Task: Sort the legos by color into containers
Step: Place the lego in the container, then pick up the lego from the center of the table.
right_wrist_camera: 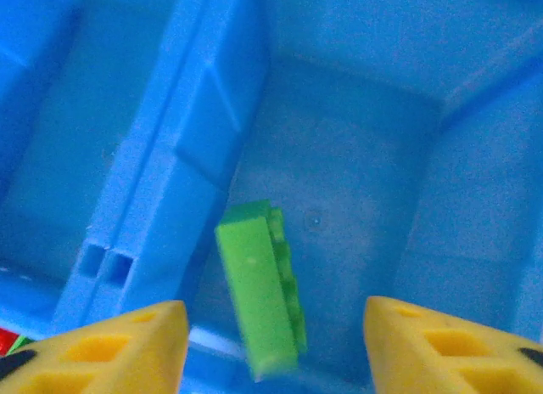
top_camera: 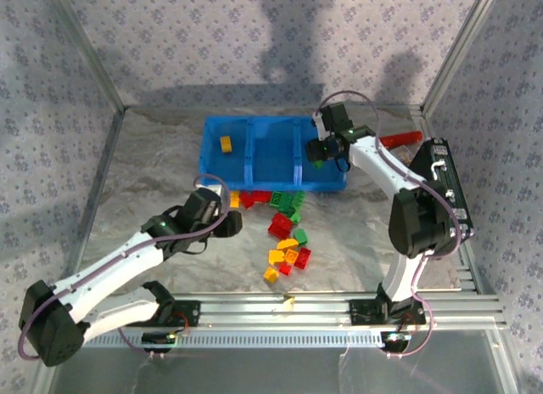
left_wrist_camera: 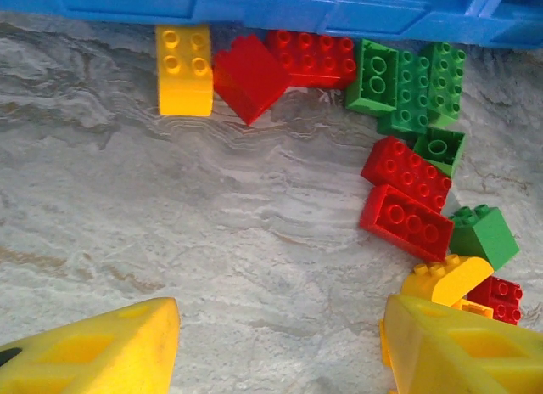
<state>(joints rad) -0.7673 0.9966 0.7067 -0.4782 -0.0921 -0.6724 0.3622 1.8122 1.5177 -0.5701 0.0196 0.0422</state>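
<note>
Yellow fingers [right_wrist_camera: 110, 351] of the right gripper [right_wrist_camera: 273, 313] stood wide apart, gripping nothing. Between them, touched by neither, hung or leaned a green brick [right_wrist_camera: 254, 284]. It was tilted on edge with its studs turned to the right, and its lower end was blurred, so whether it already rested on the floor could not be told. Around it lay the right-end compartment [right_wrist_camera: 356, 173] of the blue tray [top_camera: 204, 156], with the brick close to the divider [right_wrist_camera: 170, 182] on its left and near the compartment's near wall.

The step looked to be the drop of a green piece. To finish it cleanly, the gripper would best rise straight up with its jaws apart, clearing the walls before swinging back toward the table [left_wrist_camera: 170, 224].

Seen from its wrist camera, the left gripper [left_wrist_camera: 280, 326] was also spread and empty above bare table. Well ahead of it a yellow brick [left_wrist_camera: 184, 70] sat touching the tray's near wall, with a red brick [left_wrist_camera: 248, 75] just beside it on the right. A grasp there would probably go better across the yellow brick's free sides than against the wall.

The loose legos [top_camera: 288, 233] lay scattered from the tray's near wall toward the table's near edge. A lone yellow piece [top_camera: 226, 143] sat in the left-end compartment.
</note>
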